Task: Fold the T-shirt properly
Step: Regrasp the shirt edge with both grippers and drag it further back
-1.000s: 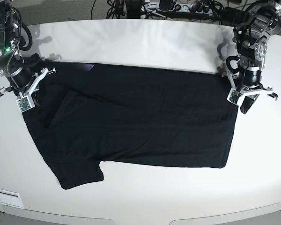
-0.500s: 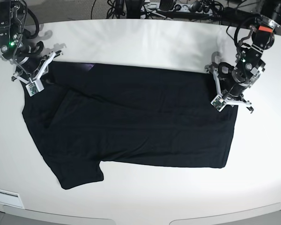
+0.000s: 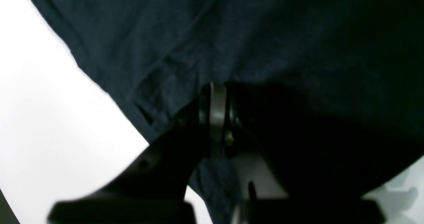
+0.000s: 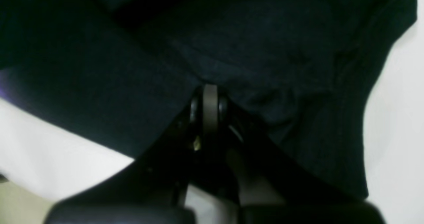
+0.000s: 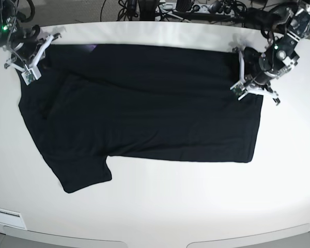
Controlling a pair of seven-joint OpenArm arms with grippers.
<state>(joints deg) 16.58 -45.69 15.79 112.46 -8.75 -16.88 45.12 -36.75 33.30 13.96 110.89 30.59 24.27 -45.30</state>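
Dragging the T-shirt [image 5: 150, 103] back across the counter [image 5: 160, 206]
Left pincer [image 5: 246, 82] and right pincer [image 5: 32, 59], both clamped on its far edge, have pulled it rearward.

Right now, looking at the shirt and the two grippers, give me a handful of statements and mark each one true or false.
1. The T-shirt lies spread on the white table. True.
2. Both grippers are shut on the shirt's far edge. True: the left gripper and the right gripper each pinch cloth, as both wrist views show.
3. The sun-face print covers the shirt's upper surface. False: the visible surface is plain black, with only a small purple glimpse at the far edge.
4. The shirt is already folded into a small square. False: it is one wide sheet with a sleeve sticking out at the near corner.
5. The left gripper hangs open above bare table. False: it is closed on fabric.
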